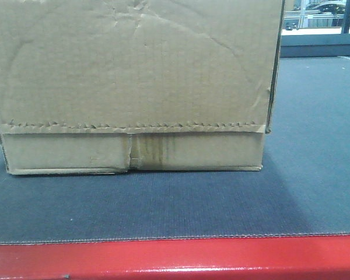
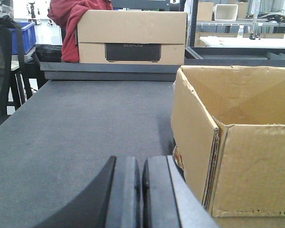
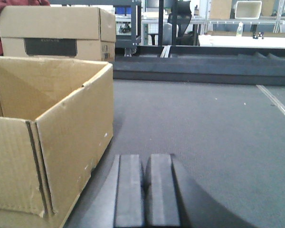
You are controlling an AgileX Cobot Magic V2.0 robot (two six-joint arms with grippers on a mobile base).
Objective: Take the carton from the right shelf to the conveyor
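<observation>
The carton (image 1: 134, 81), plain brown, open-topped and creased, with a serrated flap edge and a split in its lower strip, sits on the dark grey conveyor (image 1: 163, 210) just behind the red front edge. The left gripper (image 2: 142, 190) is at its 9 o'clock and the right gripper (image 3: 145, 190) at its 3 o'clock, both clenched on nothing. At 12 o'clock stands a second box (image 2: 132, 37) with a dark label whose faint print seems to read "ECOFLOW".
</observation>
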